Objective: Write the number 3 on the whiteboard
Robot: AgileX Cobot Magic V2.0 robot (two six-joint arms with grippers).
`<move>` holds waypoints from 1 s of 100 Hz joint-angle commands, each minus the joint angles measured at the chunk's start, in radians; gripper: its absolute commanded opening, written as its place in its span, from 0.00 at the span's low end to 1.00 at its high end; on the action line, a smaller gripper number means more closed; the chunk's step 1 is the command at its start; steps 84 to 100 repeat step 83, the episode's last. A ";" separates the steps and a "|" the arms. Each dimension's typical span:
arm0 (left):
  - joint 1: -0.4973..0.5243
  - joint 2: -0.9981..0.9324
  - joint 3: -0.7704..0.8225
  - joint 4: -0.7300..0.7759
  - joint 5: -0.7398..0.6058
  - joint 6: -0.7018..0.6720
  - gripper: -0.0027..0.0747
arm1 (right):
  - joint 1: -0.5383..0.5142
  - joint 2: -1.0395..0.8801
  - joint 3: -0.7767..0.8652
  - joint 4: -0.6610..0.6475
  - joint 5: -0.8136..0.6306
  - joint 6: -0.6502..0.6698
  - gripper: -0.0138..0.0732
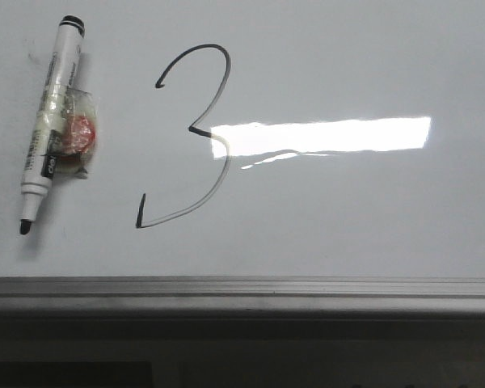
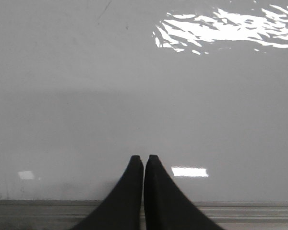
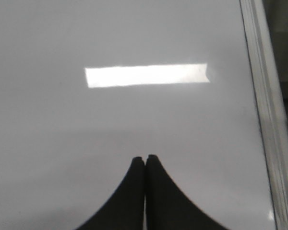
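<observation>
A thin black number 3 (image 1: pixel 196 129) is drawn on the whiteboard (image 1: pixel 347 56) in the front view, left of centre. A white marker (image 1: pixel 52 121) with a black cap end and a taped red-and-clear lump lies on the board left of the digit, uncapped tip toward the near rail. Neither gripper shows in the front view. My left gripper (image 2: pixel 144 157) is shut and empty over bare board (image 2: pixel 86 96). My right gripper (image 3: pixel 145 157) is shut and empty over bare board (image 3: pixel 62 143).
A grey metal rail (image 1: pixel 242 288) runs along the board's near edge; it also shows in the left wrist view (image 2: pixel 259 211) and the right wrist view (image 3: pixel 264 120). A bright rectangular light reflection (image 1: pixel 323 133) crosses the board right of the digit.
</observation>
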 commanded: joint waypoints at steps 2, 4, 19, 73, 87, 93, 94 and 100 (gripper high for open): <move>0.004 -0.026 0.035 0.003 -0.053 -0.009 0.01 | -0.035 -0.017 0.024 0.002 0.030 -0.003 0.08; 0.004 -0.026 0.035 0.003 -0.053 -0.009 0.01 | -0.039 -0.017 0.024 0.002 0.048 -0.003 0.08; 0.004 -0.026 0.035 0.003 -0.053 -0.009 0.01 | -0.046 -0.017 0.024 0.002 0.166 -0.003 0.08; 0.004 -0.026 0.035 0.003 -0.053 -0.009 0.01 | -0.046 -0.017 0.024 0.002 0.166 -0.003 0.08; 0.004 -0.026 0.035 0.003 -0.053 -0.009 0.01 | -0.046 -0.017 0.024 0.002 0.166 -0.003 0.08; 0.004 -0.026 0.035 0.003 -0.053 -0.009 0.01 | -0.046 -0.017 0.024 0.002 0.166 -0.003 0.08; 0.004 -0.026 0.035 0.003 -0.053 -0.009 0.01 | -0.046 -0.017 0.024 0.002 0.166 -0.003 0.08; 0.004 -0.026 0.035 0.003 -0.053 -0.009 0.01 | -0.046 -0.017 0.024 0.002 0.166 -0.003 0.08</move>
